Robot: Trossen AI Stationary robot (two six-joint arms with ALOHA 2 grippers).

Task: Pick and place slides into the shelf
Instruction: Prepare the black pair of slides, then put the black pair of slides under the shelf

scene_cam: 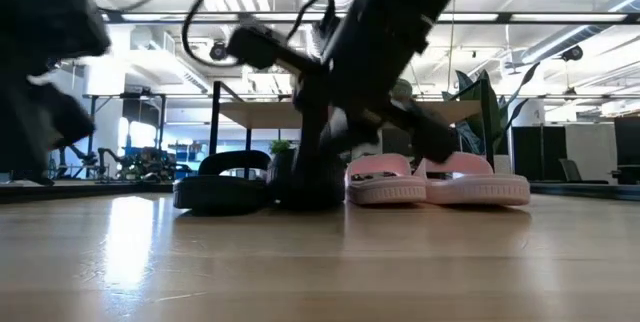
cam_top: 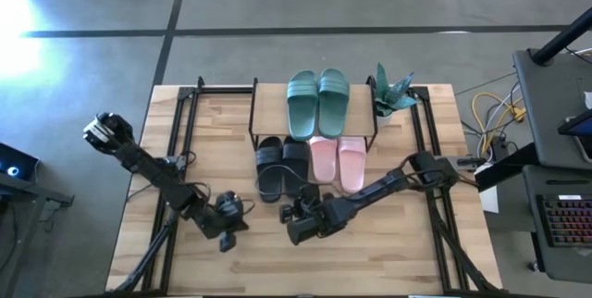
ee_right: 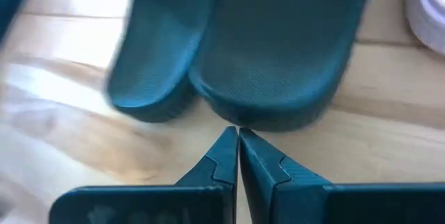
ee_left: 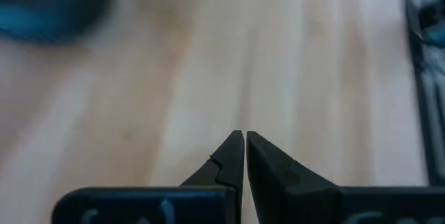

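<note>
The shelf (cam_top: pixel 254 113) stands at the table's far middle, with the teal-green slides (cam_top: pixel 317 102) side by side on its board. The black slides (cam_top: pixel 280 167) and the pale pink slides (cam_top: pixel 338 161) lie on the table at the shelf's near side, soles down; they also show in the low view, black (scene_cam: pixel 225 187) and pink (scene_cam: pixel 440 182). My right gripper (cam_top: pixel 296 207) is shut, its tips (ee_right: pixel 238 133) at the heel ends of the black slides (ee_right: pixel 278 64). My left gripper (cam_top: pixel 226 235) is shut and empty over bare table (ee_left: pixel 243 135), left of the right one. My right gripper's shut fingertips (ee_right: pixel 229 144) stand level at the heel edge (ee_right: pixel 240 121) of one black slide, coming from the table's near side. I cannot tell whether they touch it. The slide lies flat on the table.
A green plant (cam_top: pixel 392 92) stands at the shelf's right end. Black frame rails (cam_top: pixel 180 122) run along the table's left and right sides. Bare wood lies along the near edge (cam_top: pixel 305 275). A desk with cables and a keyboard (cam_top: pixel 560 215) stands off to the right.
</note>
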